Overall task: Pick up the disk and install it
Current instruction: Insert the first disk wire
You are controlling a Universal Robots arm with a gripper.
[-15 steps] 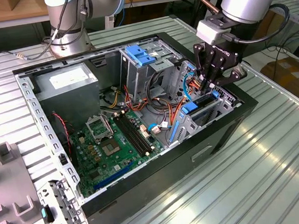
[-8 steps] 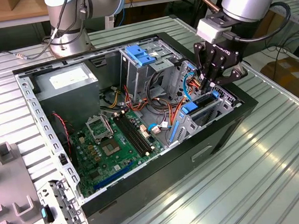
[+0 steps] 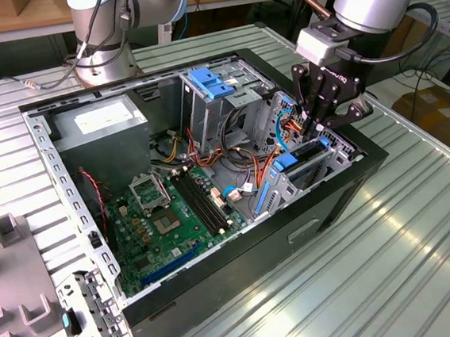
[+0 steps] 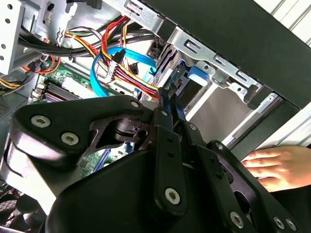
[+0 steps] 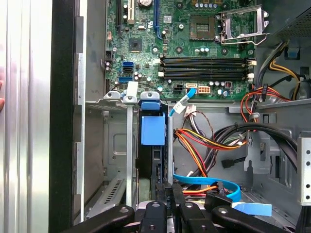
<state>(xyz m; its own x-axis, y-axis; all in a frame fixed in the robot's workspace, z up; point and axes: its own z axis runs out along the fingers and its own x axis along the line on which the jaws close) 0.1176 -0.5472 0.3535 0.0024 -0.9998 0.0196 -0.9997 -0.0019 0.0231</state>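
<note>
The gripper [image 3: 318, 121] hangs at the right centre of the exterior view, over the drive bay at the front of the open computer case [image 3: 68, 191]. Its jaws are closed on the upper edge of the disk [image 5: 152, 165], which stands on its edge inside the bay [image 5: 129, 160] with its blue rail [image 5: 153, 130] showing. In the first wrist view the disk lies directly ahead of the fingertips, its long axis running from the bottom centre of the frame up toward the motherboard [image 5: 194, 53]. It seems partly seated already. In the second wrist view, a person's hand [image 4: 279, 167] rests at the right edge, outside the case.
</note>
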